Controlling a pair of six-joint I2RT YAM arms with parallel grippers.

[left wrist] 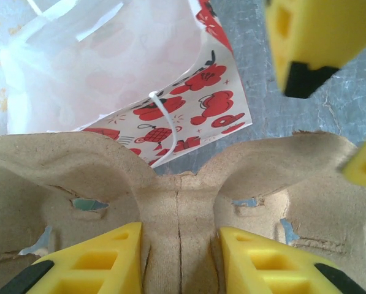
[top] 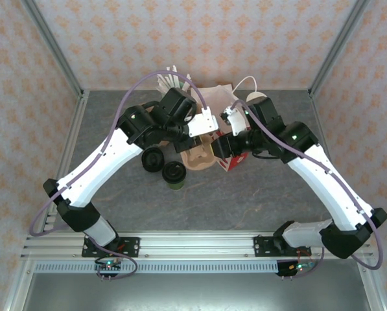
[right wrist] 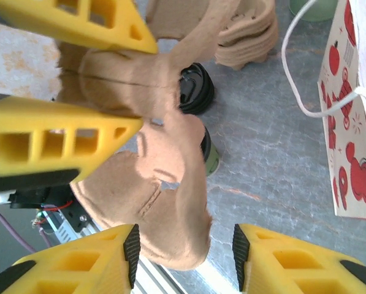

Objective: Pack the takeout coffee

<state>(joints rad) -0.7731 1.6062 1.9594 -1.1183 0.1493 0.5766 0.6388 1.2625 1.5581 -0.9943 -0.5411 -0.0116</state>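
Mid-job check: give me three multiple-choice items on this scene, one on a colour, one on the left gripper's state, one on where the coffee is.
1. What colour is the print on the bag?
A. Red
B. Blue
C. Green

2. What is the left gripper doing?
A. Open, holding nothing
B. Shut on the carrier
C. Shut on the bag's handle

3. Where is the coffee?
A. In the bag
B. In the carrier
C. On the table

Answers:
1 A, the bag is white with red drawings.
2 B, one yellow finger sits on each side of the carrier's middle ridge.
3 C, the lidded cup stands on the table just in front of the carrier.
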